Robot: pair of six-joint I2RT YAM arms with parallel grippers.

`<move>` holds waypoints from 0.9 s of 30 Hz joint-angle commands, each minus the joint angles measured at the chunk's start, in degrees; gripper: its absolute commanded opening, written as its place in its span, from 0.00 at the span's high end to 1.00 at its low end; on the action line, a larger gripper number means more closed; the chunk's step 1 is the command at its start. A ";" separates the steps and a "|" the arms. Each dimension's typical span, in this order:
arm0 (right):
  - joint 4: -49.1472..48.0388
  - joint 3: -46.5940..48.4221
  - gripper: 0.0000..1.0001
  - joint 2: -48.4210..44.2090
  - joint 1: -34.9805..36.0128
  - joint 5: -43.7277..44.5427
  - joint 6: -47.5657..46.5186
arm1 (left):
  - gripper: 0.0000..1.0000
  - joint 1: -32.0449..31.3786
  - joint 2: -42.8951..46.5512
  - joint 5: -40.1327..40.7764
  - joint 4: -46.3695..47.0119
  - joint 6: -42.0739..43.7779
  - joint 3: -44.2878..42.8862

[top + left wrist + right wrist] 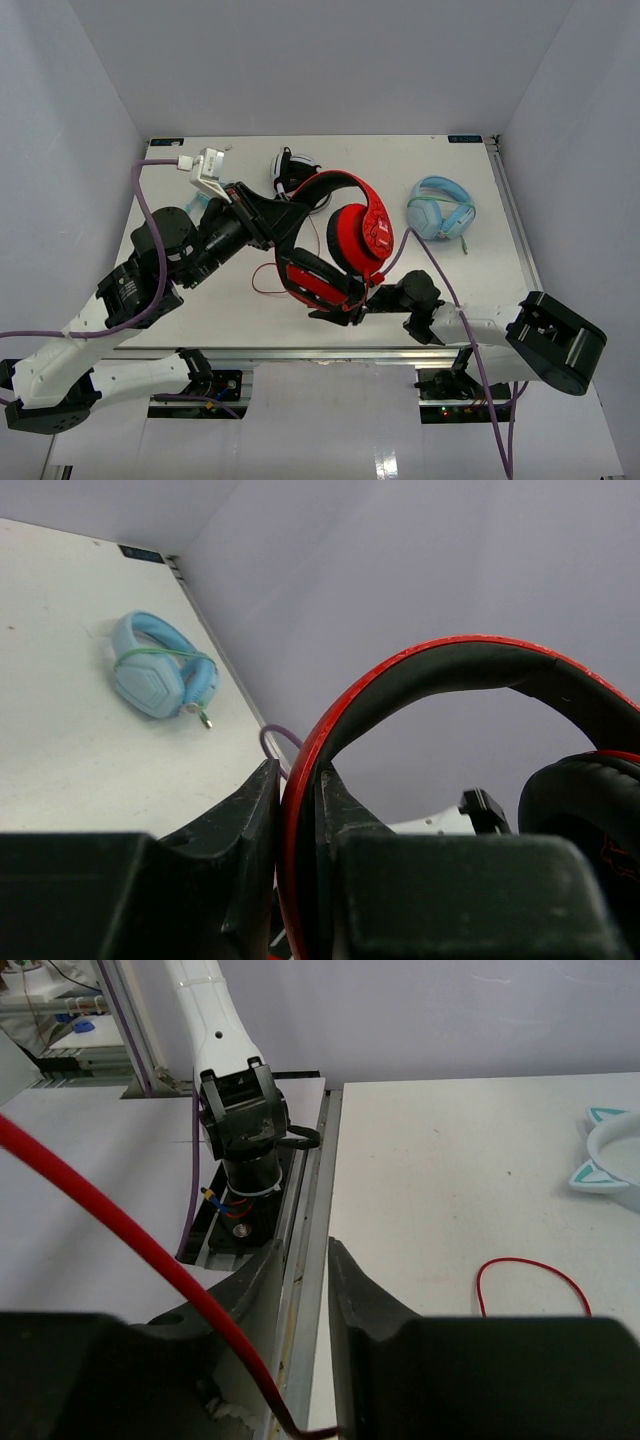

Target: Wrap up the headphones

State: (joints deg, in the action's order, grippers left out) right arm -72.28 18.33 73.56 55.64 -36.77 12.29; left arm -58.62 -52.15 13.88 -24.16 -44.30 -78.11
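Gripping headphones [340,245] by the headband [450,665]: left tool [298,772] | right tool [305,1252] nearer cable [120,1210], which slants down between its close-set jaws; pinched or not, cannot tell

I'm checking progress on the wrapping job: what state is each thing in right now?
the headphones: held up by the headband, cable loose, not wrapped.
left gripper: shut on the headband.
right gripper: narrow gap, the cable at its base; grip unclear.
light-blue headphones: lying flat, already wrapped.
black-and-white headphones: lying flat, partly hidden.
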 commanded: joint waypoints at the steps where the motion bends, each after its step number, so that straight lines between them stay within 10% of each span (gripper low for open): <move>1: -1.08 3.00 0.92 -0.22 0.35 4.21 -1.75 | 1.00 0.00 0.43 -17.66 3.75 -0.05 -1.67; 10: 27.82 10.65 0.92 -10.35 0.26 15.61 -10.44 | 1.00 0.00 -0.79 -39.29 -3.93 8.59 2.84; 18: 51.03 14.45 0.92 -23.84 -0.31 37.17 -15.97 | 1.00 0.00 2.34 -33.96 -12.15 19.61 10.14; 27: 75.52 20.86 0.92 -30.79 -0.44 46.49 -12.82 | 1.00 0.00 -3.91 -7.85 -21.91 24.91 9.31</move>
State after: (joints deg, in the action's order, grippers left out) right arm -10.85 36.31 46.51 55.46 5.10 -1.89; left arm -58.76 -53.35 -8.22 -42.92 -22.50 -67.13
